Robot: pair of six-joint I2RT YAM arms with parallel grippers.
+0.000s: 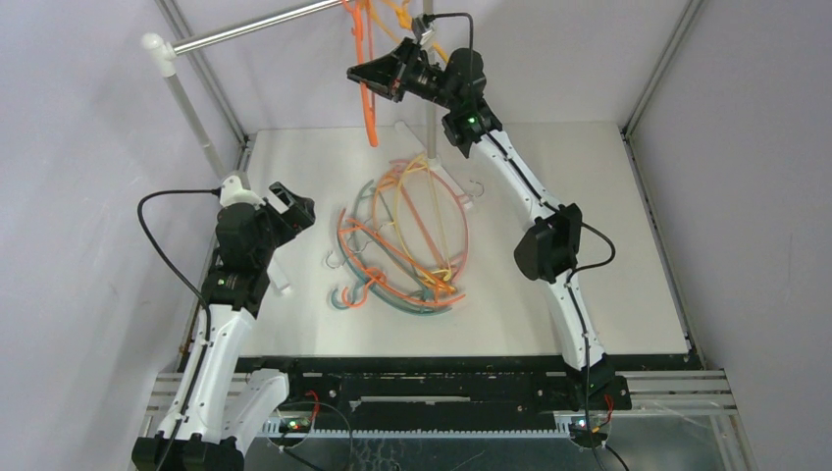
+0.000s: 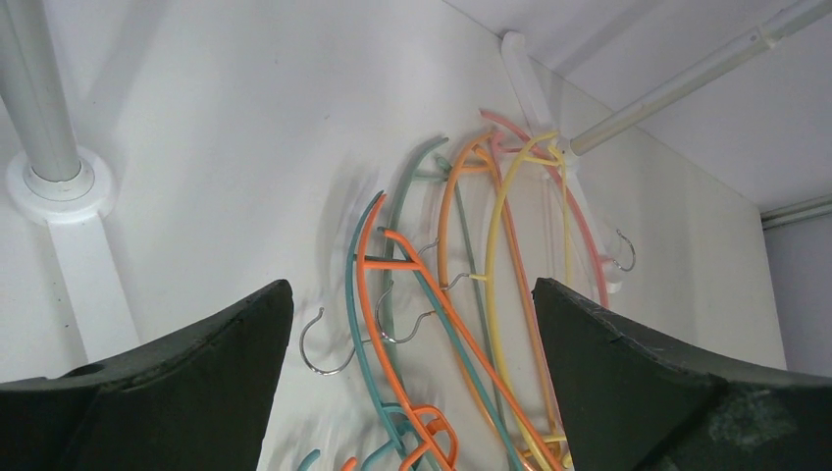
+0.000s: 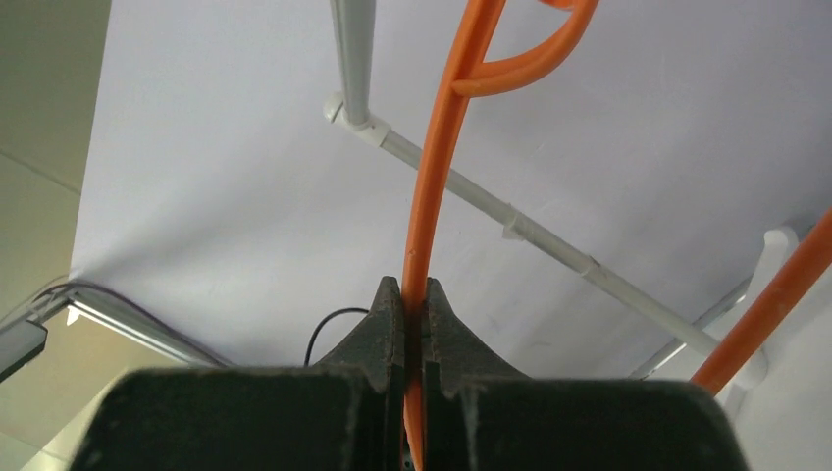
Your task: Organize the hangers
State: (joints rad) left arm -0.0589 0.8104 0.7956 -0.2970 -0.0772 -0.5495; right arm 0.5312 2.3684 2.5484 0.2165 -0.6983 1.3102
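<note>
Subject: one orange hanger (image 3: 437, 167) was up at the silver rail (image 1: 265, 27) at the back of the table (image 1: 608, 245), its body hanging down below the rail. Whether its hook was seated over the rail could not be told from any view. The remaining hangers (image 1: 407, 235), in orange, yellow, pink and teal, lay in a tangled heap at the middle of the table, hooks pointing several ways.

The right gripper (image 3: 413, 294) was clamped on the orange hanger's thin arm, fingers pressed tight on either side of it. The left gripper (image 1: 299, 206) was spread wide with nothing between its fingers, poised above the table's left side and facing the heap.

Assessment: the step in hand appeared to be hanging the orange hanger. Recommended practice would be to confirm the hook rides fully over the rail before loosening the grip, then lower slightly so the rail takes the weight. The plastic looked slender and likely to swing; a slow release would be advisable
</note>
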